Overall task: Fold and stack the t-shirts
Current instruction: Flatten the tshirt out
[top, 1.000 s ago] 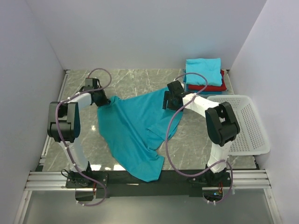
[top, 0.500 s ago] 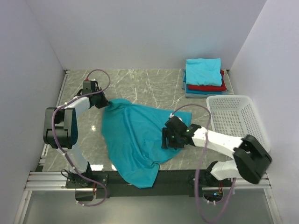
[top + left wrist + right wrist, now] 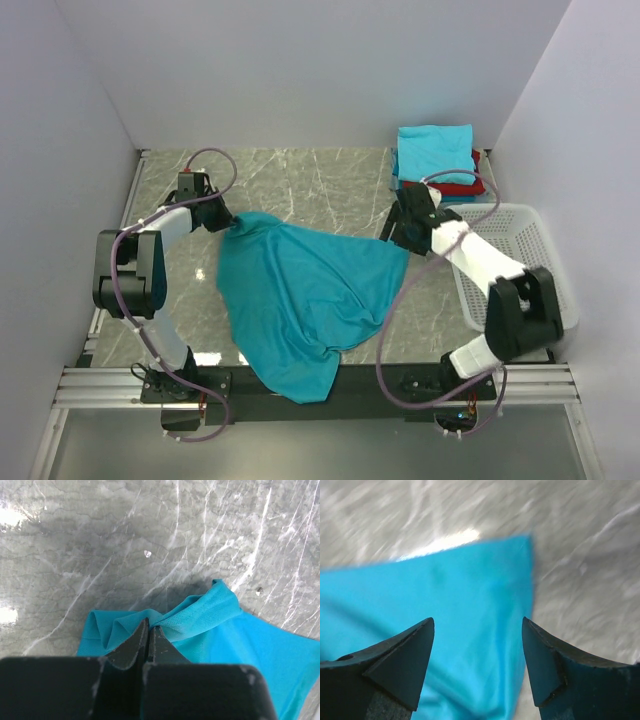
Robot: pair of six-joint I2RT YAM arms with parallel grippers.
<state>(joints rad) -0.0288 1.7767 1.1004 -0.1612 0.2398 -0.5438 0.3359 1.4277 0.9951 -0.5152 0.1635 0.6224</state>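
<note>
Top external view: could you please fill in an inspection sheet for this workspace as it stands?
Surface: glossy grey marbled table.
Job's things: teal t-shirt spread unfolded mid-table, near end lapping onto the black front rail; folded stack at far right, teal on top, red t-shirt beneath.
Clutter: white lattice basket at right, nothing seen in it.
Grippers: left gripper shut on the spread shirt's far-left corner; right gripper open above its far-right corner.
Cables: a purplish cable loops along each arm; the right cable sags beside the shirt.
Surroundings: plain white walls on three sides.
</note>
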